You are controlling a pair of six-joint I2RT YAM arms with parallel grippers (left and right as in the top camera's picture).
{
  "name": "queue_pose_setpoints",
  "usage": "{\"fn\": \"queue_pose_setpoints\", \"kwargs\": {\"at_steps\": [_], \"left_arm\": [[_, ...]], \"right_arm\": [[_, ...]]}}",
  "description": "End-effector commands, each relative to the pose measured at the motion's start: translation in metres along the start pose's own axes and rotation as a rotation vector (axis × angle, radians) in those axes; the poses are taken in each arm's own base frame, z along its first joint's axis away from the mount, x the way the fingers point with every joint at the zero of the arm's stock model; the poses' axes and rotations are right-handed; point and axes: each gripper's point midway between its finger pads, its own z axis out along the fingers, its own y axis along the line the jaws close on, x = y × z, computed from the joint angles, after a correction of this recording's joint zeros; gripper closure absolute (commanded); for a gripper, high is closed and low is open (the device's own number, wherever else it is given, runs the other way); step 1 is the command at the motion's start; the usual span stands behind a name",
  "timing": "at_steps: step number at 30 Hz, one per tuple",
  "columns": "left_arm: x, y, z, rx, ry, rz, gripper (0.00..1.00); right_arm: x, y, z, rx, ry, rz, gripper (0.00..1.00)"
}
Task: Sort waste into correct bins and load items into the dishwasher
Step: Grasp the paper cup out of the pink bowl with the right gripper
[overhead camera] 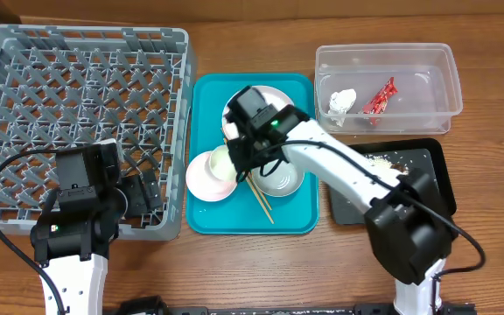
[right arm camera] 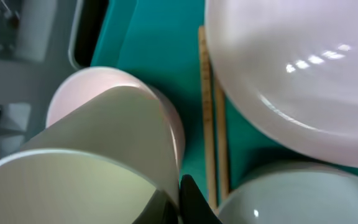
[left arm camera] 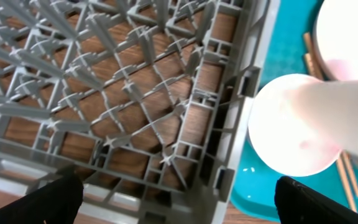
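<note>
1. Right gripper (right arm camera: 182, 202): the fingers are pressed together on the wall of the small white cup (right arm camera: 104, 155), pinching it at the rim. The cup is tilted, with its mouth toward the wrist camera.
2. Directly past the pinched cup lies the pale pink bowl (right arm camera: 73, 93), on the teal tray (right arm camera: 160, 50). Whether cup and bowl touch cannot be told.
3. Just beside these fingers, the thin wooden chopsticks (right arm camera: 207, 112) lie flat on the tray.
4. Beyond the chopsticks are the round white plate (right arm camera: 291, 74) and, nearer the fingers, the rim of the grey-green bowl (right arm camera: 291, 193). Both are on the same tray.
5. Well apart from the right fingers, the clear tub (overhead camera: 444, 79) holds the crumpled white tissue (overhead camera: 342, 103) and the red wrapper (overhead camera: 380, 98). Next to it, the black tray (overhead camera: 436, 166) carries scattered rice grains (overhead camera: 383, 162).
6. Left gripper (left arm camera: 185, 205): the fingers (left arm camera: 48, 199) are spread wide and hold nothing.
7. Between and beneath the left fingers is the corner of the grey dish rack (left arm camera: 135, 93) that lies nearest the teal tray. Its pegs are empty in the overhead view.
8. Outward from the left fingers, past the rack's latticed wall, the tilted cup hangs above the tray.
9. Rack, trays and tub all rest on the wooden table (overhead camera: 497, 219).
</note>
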Motion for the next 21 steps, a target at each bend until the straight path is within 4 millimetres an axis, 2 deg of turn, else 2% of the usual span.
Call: {"fn": "queue_pose_setpoints", "kwargs": {"at_steps": [1, 5, 8, 10, 13, 16, 18, 21], "left_arm": [[-0.011, -0.013, -0.005, 0.077, -0.031, -0.011, 0.0], [-0.023, -0.044, -0.01, 0.253, -0.071, 0.006, 0.0], [-0.032, -0.07, -0.015, 0.399, -0.094, 0.03, 0.0], [-0.035, -0.086, -0.016, 0.475, -0.098, 0.053, 0.0], [-0.04, -0.117, -0.02, 0.622, -0.106, 0.123, 0.0], [-0.045, -0.152, -0.029, 0.792, -0.125, 0.209, 0.0], [-0.049, -0.172, -0.035, 0.896, -0.143, 0.258, 0.0], [-0.054, -0.192, -0.043, 1.012, -0.173, 0.315, 0.0]], "right_arm": [[-0.045, 0.012, -0.083, -0.043, -0.213, -0.003, 0.96], [-0.055, -0.014, -0.132, -0.032, -0.295, 0.071, 0.96], [-0.055, -0.043, -0.154, -0.026, -0.312, 0.203, 0.96], [-0.053, -0.05, -0.159, -0.074, -0.296, 0.25, 0.96], [-0.049, -0.049, -0.164, -0.212, -0.25, 0.283, 0.96], [-0.045, -0.04, -0.173, -0.362, -0.208, 0.291, 0.96], [-0.041, -0.029, -0.181, -0.464, -0.178, 0.288, 0.96], [-0.036, -0.008, -0.192, -0.606, -0.133, 0.266, 0.96]]}}
